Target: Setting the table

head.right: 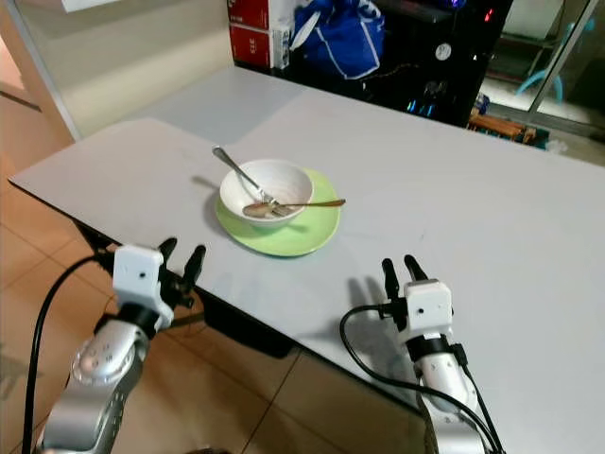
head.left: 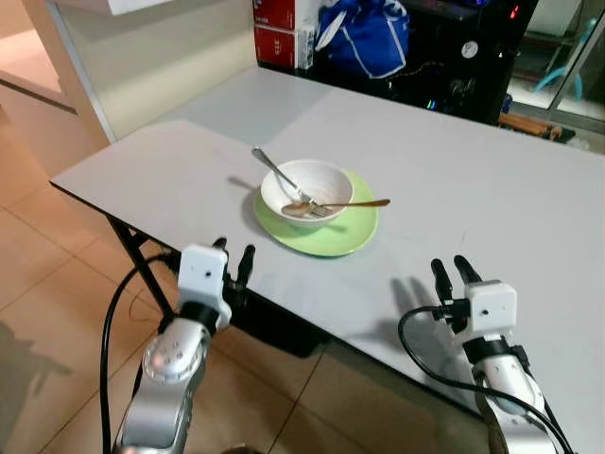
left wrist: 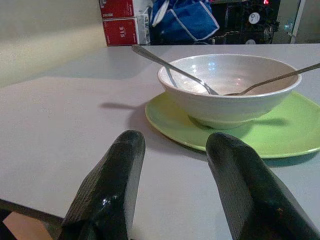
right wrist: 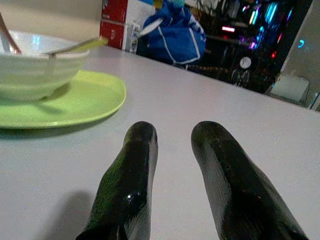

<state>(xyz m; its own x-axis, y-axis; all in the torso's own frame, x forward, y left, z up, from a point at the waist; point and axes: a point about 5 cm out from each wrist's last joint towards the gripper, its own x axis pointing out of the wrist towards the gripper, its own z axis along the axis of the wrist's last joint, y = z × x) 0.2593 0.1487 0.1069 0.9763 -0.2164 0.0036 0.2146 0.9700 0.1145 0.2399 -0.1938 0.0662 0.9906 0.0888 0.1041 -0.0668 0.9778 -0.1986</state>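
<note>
A white bowl (head.left: 307, 191) sits on a green plate (head.left: 333, 230) in the middle of the grey table (head.left: 492, 199). Two utensils lie in the bowl: a silver fork (head.left: 274, 169) leaning out to the left and a gold-toned spoon (head.left: 342, 205) pointing right. My left gripper (head.left: 233, 261) hovers open at the table's near edge, just short of the plate. My right gripper (head.left: 454, 272) stands open over the table, to the right of the plate. Neither holds anything. The bowl (left wrist: 229, 86) appears close ahead of the left fingers (left wrist: 112, 187).
A blue bag (head.left: 364, 38) and red boxes (head.left: 279, 28) stand past the far edge of the table. Dark equipment with lights fills the back right. A tiled floor (head.left: 47, 265) lies to the left, with a wall beyond it.
</note>
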